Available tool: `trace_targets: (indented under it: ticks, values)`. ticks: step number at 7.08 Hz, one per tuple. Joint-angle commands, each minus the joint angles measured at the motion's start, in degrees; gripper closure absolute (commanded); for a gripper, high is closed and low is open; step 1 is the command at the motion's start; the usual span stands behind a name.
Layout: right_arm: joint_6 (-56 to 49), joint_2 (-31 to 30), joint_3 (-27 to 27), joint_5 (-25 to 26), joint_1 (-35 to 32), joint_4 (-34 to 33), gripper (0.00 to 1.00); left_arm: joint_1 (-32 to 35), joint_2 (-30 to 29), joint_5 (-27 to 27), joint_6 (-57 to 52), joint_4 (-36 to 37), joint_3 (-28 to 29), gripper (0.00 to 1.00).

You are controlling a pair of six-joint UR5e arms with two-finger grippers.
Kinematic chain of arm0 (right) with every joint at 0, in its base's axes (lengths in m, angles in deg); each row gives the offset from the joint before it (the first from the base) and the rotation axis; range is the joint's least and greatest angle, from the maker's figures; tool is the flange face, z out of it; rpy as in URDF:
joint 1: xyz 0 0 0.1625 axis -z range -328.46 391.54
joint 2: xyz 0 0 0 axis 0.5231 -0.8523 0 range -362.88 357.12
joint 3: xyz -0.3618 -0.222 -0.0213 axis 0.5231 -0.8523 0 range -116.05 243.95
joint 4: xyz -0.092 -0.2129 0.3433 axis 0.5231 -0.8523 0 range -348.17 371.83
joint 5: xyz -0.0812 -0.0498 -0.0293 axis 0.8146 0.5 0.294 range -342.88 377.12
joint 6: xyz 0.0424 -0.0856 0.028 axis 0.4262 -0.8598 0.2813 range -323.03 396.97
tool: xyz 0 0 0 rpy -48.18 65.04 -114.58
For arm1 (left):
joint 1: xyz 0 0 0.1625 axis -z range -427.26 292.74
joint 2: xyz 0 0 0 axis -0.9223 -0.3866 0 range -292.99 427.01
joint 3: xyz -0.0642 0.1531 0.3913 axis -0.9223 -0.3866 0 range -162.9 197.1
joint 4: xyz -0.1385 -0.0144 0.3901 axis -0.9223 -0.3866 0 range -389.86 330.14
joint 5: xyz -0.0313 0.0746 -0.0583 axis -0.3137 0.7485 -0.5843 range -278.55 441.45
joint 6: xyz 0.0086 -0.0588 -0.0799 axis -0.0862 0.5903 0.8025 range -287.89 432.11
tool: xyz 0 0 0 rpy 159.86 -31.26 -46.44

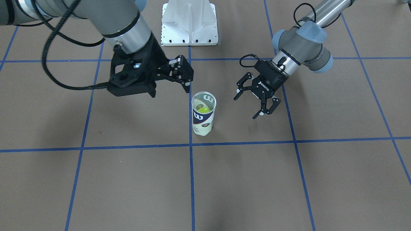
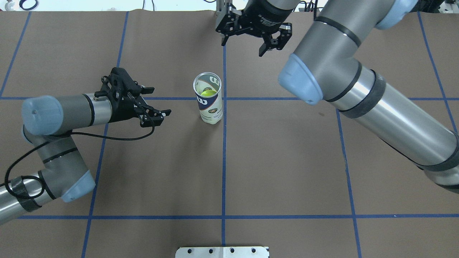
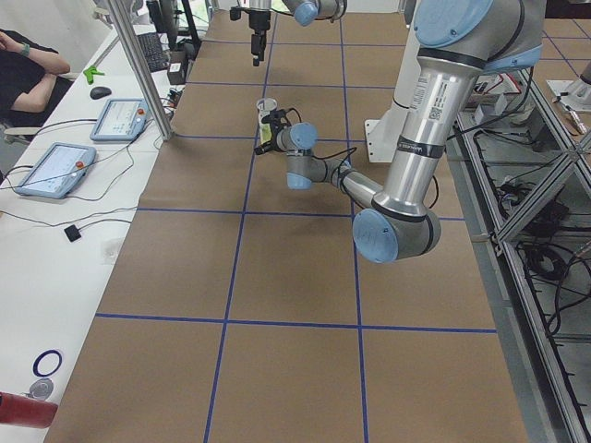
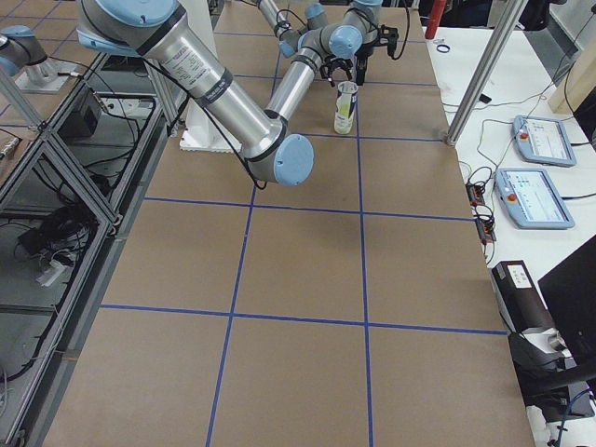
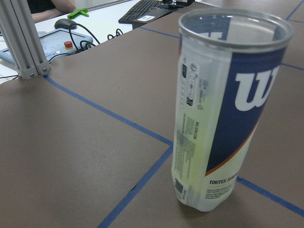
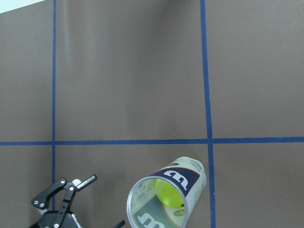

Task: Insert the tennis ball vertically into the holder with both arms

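Observation:
The holder (image 1: pixel 203 119) (image 2: pixel 209 107) stands upright near the table's middle, just beside a blue line. It is a clear can with a navy and white label. The yellow-green tennis ball (image 1: pixel 203 110) (image 2: pixel 207 93) (image 6: pixel 167 192) lies inside it, seen through the open top. My left gripper (image 1: pixel 245 107) (image 2: pixel 161 100) is open and empty, level with the can and a short way off to its side. My right gripper (image 1: pixel 185 77) (image 2: pixel 242 48) hangs open and empty above and beyond the can. In the left wrist view the holder (image 5: pixel 228 109) fills the right half.
A white metal pedestal base (image 1: pixel 189 22) (image 2: pixel 222 252) sits at the robot's edge of the table. Blue tape lines (image 1: pixel 190 179) grid the brown tabletop. Operator tablets (image 3: pixel 55 166) (image 4: pixel 531 196) and an aluminium post (image 5: pixel 23 42) stand past the far edge.

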Motion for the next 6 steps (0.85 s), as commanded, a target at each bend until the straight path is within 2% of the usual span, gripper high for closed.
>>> trace_targets:
  ticks: [1,2,3,4,6]
  values:
    - [-7.5,-9.3,3.4,-2.0,-5.5,-0.4,0.01,9.8,0.5,-5.5,3.8,12.9,-2.3,0.01]
    - [-12.0,-13.1,3.4,-2.0,-7.4,-0.4,0.01,16.0,-0.2,-10.1,3.9,24.5,-2.4,0.0]
    - [-18.5,-17.2,3.0,-2.0,-10.1,-0.4,0.01,18.2,-1.4,-13.9,3.3,35.2,-2.0,0.0]
    - [-27.4,-21.1,1.8,-2.1,-13.7,-1.1,0.01,19.5,-1.1,-13.9,1.2,37.9,-1.0,0.01]
    - [-51.3,-22.3,-3.1,-2.0,-22.5,-10.3,0.01,22.7,0.8,-14.2,0.6,39.9,-1.0,0.0]
